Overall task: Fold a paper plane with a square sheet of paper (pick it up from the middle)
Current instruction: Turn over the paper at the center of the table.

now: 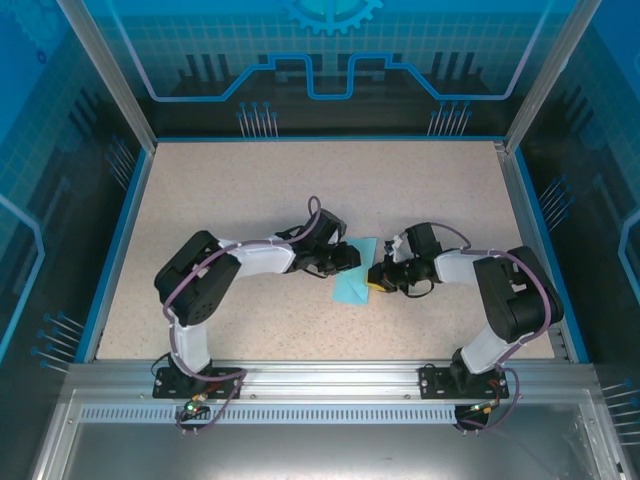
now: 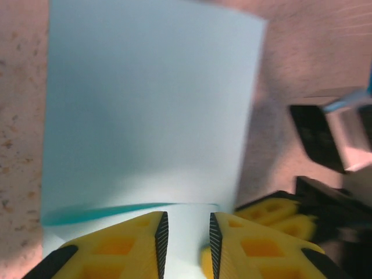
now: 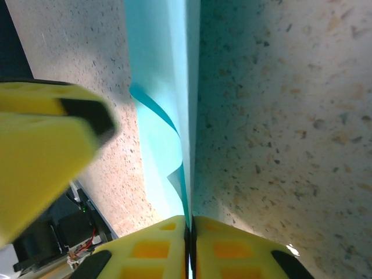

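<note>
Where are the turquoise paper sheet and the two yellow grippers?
turquoise paper sheet (image 2: 151, 116), left wrist view, its middle.
left gripper (image 2: 186, 224), left wrist view, between its fingertips.
right gripper (image 3: 189, 224), right wrist view, between its fingertips.

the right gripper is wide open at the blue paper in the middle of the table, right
No: the right gripper is shut, pinching the edge of the blue paper, as the right wrist view shows. The paper is in the middle of the table.
</note>
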`<state>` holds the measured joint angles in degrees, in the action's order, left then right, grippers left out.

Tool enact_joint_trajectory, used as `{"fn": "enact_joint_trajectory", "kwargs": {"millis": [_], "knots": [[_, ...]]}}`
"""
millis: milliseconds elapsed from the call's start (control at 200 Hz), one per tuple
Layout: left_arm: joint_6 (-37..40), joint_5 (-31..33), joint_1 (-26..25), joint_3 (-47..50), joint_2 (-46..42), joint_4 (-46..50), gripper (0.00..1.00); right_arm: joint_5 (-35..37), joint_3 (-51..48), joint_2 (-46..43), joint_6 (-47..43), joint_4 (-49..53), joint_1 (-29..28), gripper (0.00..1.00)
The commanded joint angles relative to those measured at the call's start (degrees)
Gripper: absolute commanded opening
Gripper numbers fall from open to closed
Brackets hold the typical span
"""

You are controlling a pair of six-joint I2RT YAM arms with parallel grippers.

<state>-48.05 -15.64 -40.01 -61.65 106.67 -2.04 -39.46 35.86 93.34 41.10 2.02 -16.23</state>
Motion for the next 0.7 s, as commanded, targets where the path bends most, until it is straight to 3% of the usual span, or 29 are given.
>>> {"fn": "enact_joint_trajectory", "kwargs": {"millis": [0, 135, 235, 380, 515, 620, 695], "knots": [[0.5, 3.8, 0.1, 1.5, -6.9, 2.8, 0.32, -0.1, 2.6, -2.7, -3.2, 5.9, -0.6, 0.08], [1.4, 8.9, 0.1, 4.5, -13.1, 5.4, 0.35, 4.1, 6.6, -7.3, -7.2, 16.0, -0.8, 0.05], [1.1, 13.0, 0.1, 7.7, -18.3, 6.7, 0.36, 13.5, 11.4, -11.4, -10.7, 28.1, -2.4, 0.04], [1.2, 20.1, 0.1, 11.4, -26.1, 10.8, 0.36, 38.1, 22.0, -16.1, -12.1, 46.9, -9.2, 0.03], [-0.9, 28.6, 0.2, 15.1, -33.2, 14.4, 0.38, 61.7, 34.1, -13.4, -7.6, 63.8, -17.7, 0.02], [-3.4, 35.6, 0.2, 17.9, -37.7, 17.2, 0.37, 72.3, 40.4, -6.8, -2.7, 72.9, -22.6, 0.02], [-6.0, 40.3, 0.4, 20.1, -41.0, 19.3, 0.36, 75.9, 44.4, -0.8, -0.3, 77.1, -25.9, 0.02]]}}
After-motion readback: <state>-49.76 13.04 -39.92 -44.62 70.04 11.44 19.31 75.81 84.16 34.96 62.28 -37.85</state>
